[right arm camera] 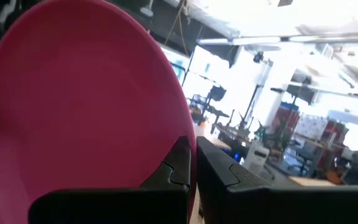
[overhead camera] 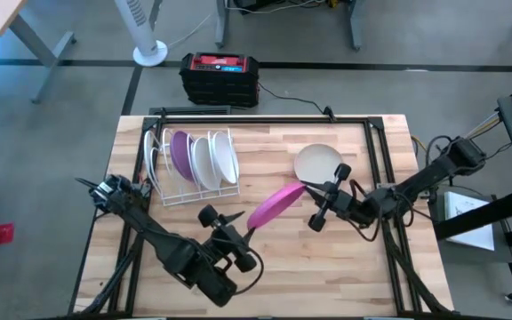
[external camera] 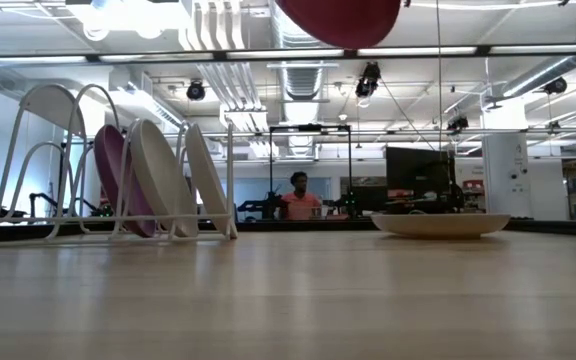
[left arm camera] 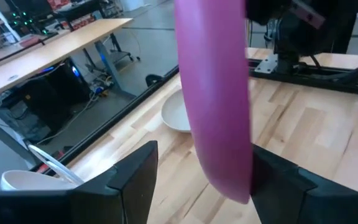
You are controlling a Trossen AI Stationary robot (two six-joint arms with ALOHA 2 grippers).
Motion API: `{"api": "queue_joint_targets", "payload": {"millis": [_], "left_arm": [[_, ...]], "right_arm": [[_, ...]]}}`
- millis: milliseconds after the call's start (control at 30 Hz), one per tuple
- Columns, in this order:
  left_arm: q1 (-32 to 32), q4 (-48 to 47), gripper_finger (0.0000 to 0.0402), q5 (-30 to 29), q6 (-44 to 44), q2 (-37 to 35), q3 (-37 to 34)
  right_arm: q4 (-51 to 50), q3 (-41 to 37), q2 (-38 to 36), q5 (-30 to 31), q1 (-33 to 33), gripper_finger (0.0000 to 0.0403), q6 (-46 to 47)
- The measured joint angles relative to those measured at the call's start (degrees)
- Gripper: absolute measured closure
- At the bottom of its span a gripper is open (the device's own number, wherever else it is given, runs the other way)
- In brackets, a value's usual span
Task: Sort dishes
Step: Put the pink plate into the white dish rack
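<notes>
Right end effector (overhead camera: pixel 308 186) is pinching the magenta plate's (overhead camera: pixel 276 205) rim right of the dish rack (overhead camera: pixel 194 160); left end effector (overhead camera: pixel 238 233) is waiting open beneath; stiff, slippery, likely breakable, so the rim seems best.

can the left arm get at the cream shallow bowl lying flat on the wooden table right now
Probably not directly. The raised magenta plate, pinched at its rim by the right gripper, hangs between the open left gripper and the cream bowl.

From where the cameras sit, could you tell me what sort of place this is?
Probably a robotics lab or workshop: the wooden table stands on a bare grey floor, workbenches with monitors fill the room behind, and a person sits at a desk under exposed ceiling ducts.
</notes>
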Motion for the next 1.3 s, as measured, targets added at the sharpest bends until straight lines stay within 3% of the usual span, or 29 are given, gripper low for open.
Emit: {"api": "queue_joint_targets", "payload": {"millis": [133,300,467,633,867,1067,1300], "left_arm": [[0.2,0.2,0.0186,1.5,0.5,0.0,-0.1],[0.2,0.6,0.0187,0.9,0.5,0.0,-0.1],[0.3,0.7,0.0207,0.3,0.5,0.0,-0.1],[0.4,1.5,0.0261,-0.3,2.8,0.0,-0.1],[0.4,1.6,0.0376,-2.0,3.4,-0.2,-0.1],[0.3,1.6,0.0377,-2.6,3.5,-0.1,-0.1],[0.5,1.9,0.0377,-3.3,4.2,0.0,-0.1]], "right_arm": [[5.7,0.0,2.8,-1.3,0.0,0.0403,-2.7],[11.9,0.0,6.2,-8.5,0.0,0.0403,-0.8],[17.5,0.0,9.1,-9.1,0.0,0.0403,-0.5],[18.1,0.0,10.3,-9.7,0.0,0.0403,1.8],[17.9,0.0,10.2,-9.3,0.1,0.0402,3.1],[17.6,0.0,10.2,-8.9,0.1,0.0395,3.1],[16.7,0.0,10.3,-4.1,0.0,0.0339,5.4]]}}
